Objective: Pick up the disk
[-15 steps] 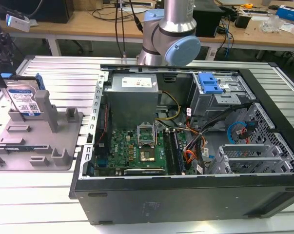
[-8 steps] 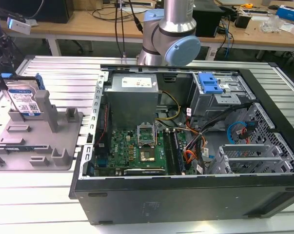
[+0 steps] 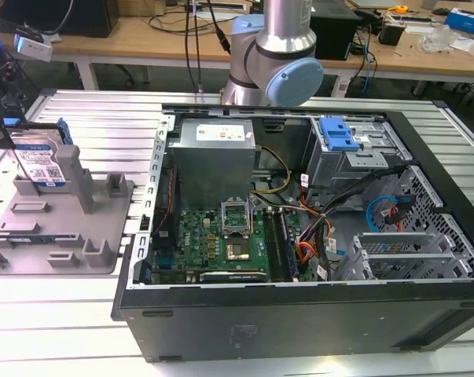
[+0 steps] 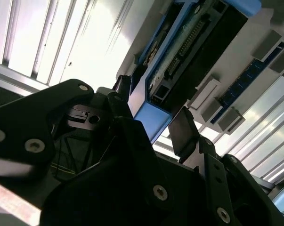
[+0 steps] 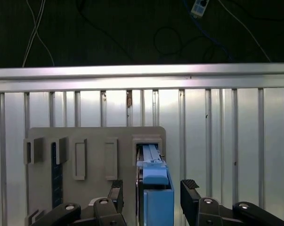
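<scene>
So, exterior view: the disk [image 3: 38,161] stands on edge in the grey fixture [image 3: 87,228] at the exterior view's left, beside the open PC case [image 3: 299,330]. First wrist view: gripper [image 5: 152,188] is wide, a finger [image 5: 116,190] on each side of the disk w/ slim gaps, not clamped. Second wrist view: same straddle. Imo centre it & squeeze evenly on the flat faces, else it'll cock in its slot.

Blue-and-white barcode label on the disk [image 3: 42,165], white sticker on the power supply [image 3: 213,161], print on both unreadable
</scene>
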`<state>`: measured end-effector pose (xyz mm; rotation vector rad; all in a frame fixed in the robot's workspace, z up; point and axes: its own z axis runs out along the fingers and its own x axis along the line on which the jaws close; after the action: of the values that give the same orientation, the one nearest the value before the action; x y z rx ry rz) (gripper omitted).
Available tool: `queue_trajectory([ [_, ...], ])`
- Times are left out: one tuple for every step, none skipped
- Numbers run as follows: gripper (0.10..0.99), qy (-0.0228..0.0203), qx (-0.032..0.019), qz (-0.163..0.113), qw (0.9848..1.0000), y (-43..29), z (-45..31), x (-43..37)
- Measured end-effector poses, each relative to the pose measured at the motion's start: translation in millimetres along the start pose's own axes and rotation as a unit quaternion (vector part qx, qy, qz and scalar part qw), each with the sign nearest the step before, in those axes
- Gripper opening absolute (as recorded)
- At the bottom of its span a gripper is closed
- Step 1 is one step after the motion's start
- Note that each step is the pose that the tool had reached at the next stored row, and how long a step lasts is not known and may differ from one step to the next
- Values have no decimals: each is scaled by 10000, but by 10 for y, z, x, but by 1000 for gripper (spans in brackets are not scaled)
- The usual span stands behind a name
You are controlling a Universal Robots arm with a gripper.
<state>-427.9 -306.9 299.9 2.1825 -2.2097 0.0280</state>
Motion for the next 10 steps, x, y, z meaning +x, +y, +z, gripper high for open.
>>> queue_trajectory([
  [600, 0, 0, 0, 10000, 0, 5, 0],
  [588, 1, -1, 0, 10000, 0, 8, 0],
  [588, 1, -1, 0, 10000, 0, 9, 0],
  [514, 0, -1, 0, 10000, 0, 10, 0],
  [514, 0, 0, 0, 10000, 0, 11, 0],
  [514, 0, 0, 0, 10000, 0, 11, -1],
  [514, 0, 0, 0, 10000, 0, 11, -1],
  [514, 0, 0, 0, 10000, 0, 11, -1],
  [514, 0, 0, 0, 10000, 0, 11, -1],
  [514, 0, 0, 0, 10000, 0, 11, -2],
])
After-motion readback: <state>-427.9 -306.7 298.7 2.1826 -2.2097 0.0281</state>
